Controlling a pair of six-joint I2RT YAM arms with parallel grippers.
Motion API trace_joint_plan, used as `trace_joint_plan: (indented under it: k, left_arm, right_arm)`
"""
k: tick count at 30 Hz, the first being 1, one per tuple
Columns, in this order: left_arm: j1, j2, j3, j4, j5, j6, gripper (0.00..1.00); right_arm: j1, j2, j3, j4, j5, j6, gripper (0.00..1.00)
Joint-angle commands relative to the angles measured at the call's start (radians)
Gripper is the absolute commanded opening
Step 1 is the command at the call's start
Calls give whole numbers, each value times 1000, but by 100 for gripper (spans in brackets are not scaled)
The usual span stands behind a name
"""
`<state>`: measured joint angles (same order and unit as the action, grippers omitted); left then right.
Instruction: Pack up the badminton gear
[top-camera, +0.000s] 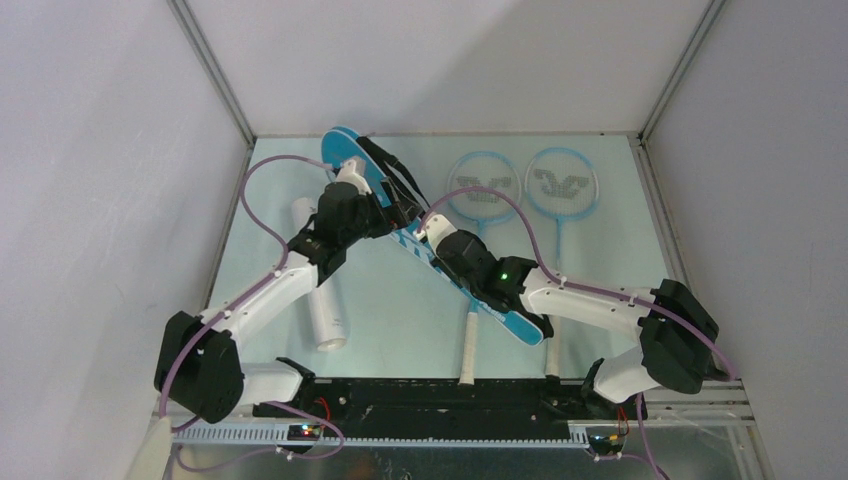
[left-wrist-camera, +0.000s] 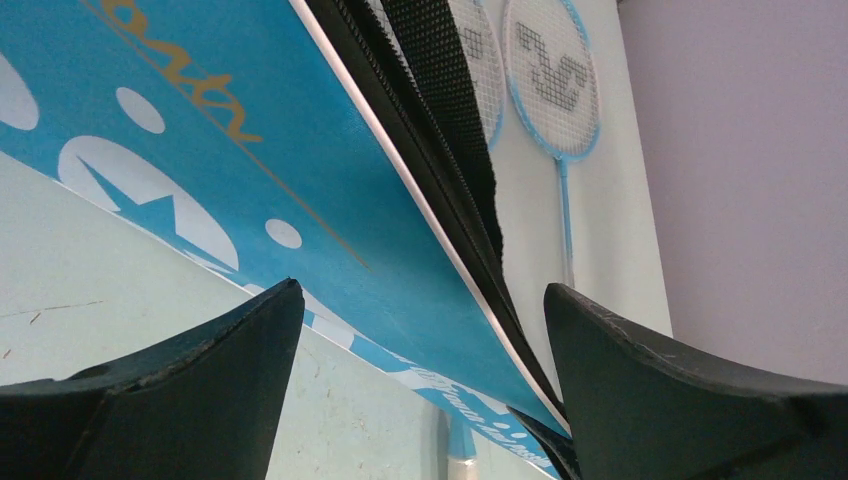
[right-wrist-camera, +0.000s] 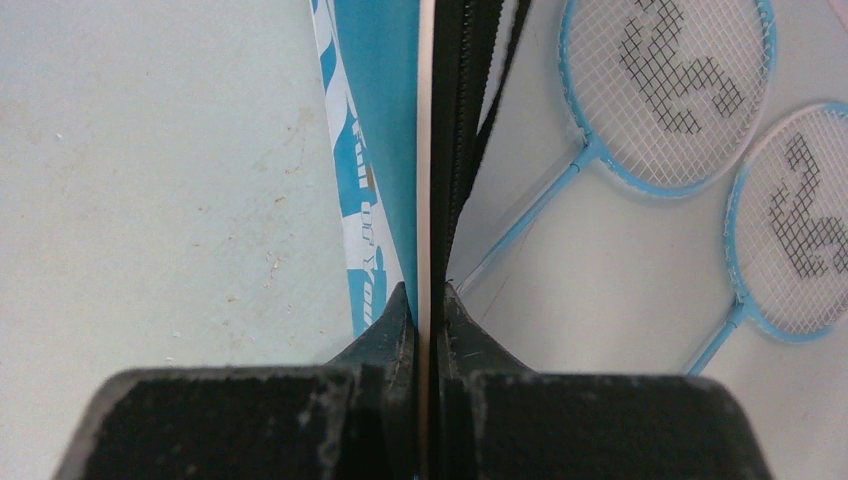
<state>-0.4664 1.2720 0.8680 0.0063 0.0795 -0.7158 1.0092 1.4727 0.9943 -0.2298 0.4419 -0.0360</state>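
the blue racket bag (top-camera: 350, 152) is seen stretched diagonally across the desk (top-camera: 400, 330), from far left to near right. it is turned up on its edge, with its white-lettered face toward the near left. the right gripper (right-wrist-camera: 428, 318) is placed about the bag's middle, and its jaws are clamped together on the thin white piping beside the black zip edge. the left gripper (left-wrist-camera: 422, 385) is set at the bag's far part with its jaws spread wide, and the blue face and zip edge pass between them. whether either finger touches the bag cannot be told. the black strap (top-camera: 402, 178) is draped off the bag's far-right side. two light-blue rackets (top-camera: 482, 186) are laid side by side on the desk at far right, heads far and white handles near. their shafts are crossed by the bag and the right arm. a long white tube (top-camera: 325, 310) is lying on the desk at left, partly covered by the left arm.
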Motion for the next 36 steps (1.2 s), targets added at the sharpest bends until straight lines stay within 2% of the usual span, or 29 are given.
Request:
trace_joint_plan:
  k: [1,8,14,21,25,27,28,29,30,31,32,35,36]
  left_arm:
    - [-11,19,46,15,-35,-6,93]
    - [-39,7,41,-81,-135,20,82]
    - [-51,-7,18,-77,-170,16,82]
    - [-57,52,52,-98,-184,22,82]
    - [-62,73,57,-116,-195,25,76]
    - [-64,76,55,-121,-200,27,69]
    - [-65,77,54,-124,-202,27,61]
    - [-66,78,55,-127,-202,28,56]
    - [-66,79,55,-129,-202,28,46]
    - [-66,79,55,-134,-202,29,41]
    - [-67,77,53,-134,-201,28,30]
    - [-67,64,45,-128,-202,27,6]
    - [-67,54,40,-124,-203,28,3]
  right_arm:
    - [11,-3,54,68,47,-4,0]
    - [16,0,55,68,60,2,0]
    - [30,13,68,50,75,2,0]
    - [65,12,70,72,86,-9,0]
    - [74,16,70,79,104,-11,0]
    - [76,15,70,79,110,-12,0]
    - [76,14,69,79,112,-12,0]
    - [78,13,70,81,115,-11,0]
    - [78,14,70,81,124,-10,0]
    - [81,13,70,81,129,-9,0]
    - [81,14,69,81,133,-8,0]
    - [81,18,70,75,130,3,11]
    - [78,16,70,69,124,8,20]
